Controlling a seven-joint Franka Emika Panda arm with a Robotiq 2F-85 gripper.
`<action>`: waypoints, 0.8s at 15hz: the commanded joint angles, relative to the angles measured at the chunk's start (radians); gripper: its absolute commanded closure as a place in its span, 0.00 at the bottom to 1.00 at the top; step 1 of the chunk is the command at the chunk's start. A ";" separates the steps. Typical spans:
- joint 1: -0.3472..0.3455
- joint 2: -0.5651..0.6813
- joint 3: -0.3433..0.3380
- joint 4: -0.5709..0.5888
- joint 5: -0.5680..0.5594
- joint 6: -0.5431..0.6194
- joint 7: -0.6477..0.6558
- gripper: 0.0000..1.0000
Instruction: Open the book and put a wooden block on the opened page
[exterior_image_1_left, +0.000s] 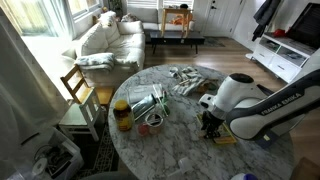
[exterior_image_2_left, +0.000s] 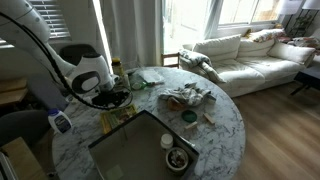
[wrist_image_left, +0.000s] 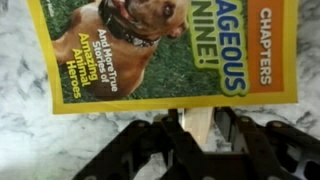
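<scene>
The book (wrist_image_left: 165, 50) lies closed on the marble table, its yellow cover with a dog picture facing up. It fills the upper part of the wrist view. It also shows as a yellow patch under the arm in both exterior views (exterior_image_1_left: 226, 140) (exterior_image_2_left: 118, 116). My gripper (wrist_image_left: 197, 135) hovers at the book's near edge, opening, with a pale wooden block (wrist_image_left: 196, 125) between the two fingers. In both exterior views the gripper (exterior_image_1_left: 211, 126) (exterior_image_2_left: 104, 101) points down at the table, right over the book.
The round marble table (exterior_image_1_left: 190, 155) carries a yellow-lidded jar (exterior_image_1_left: 122, 116), shiny glassware (exterior_image_1_left: 146, 102) and a crumpled cloth (exterior_image_1_left: 186, 80). A large dark flat box (exterior_image_2_left: 140, 150) and a small bowl (exterior_image_2_left: 178, 158) lie near the edge. A wooden chair (exterior_image_1_left: 78, 92) and a sofa (exterior_image_2_left: 250, 55) stand beyond.
</scene>
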 joint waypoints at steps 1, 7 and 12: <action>-0.006 -0.010 0.005 0.018 -0.020 -0.040 -0.014 0.25; -0.009 -0.083 0.049 0.044 0.032 -0.123 -0.081 0.00; 0.069 -0.158 -0.051 0.089 -0.015 -0.217 0.215 0.00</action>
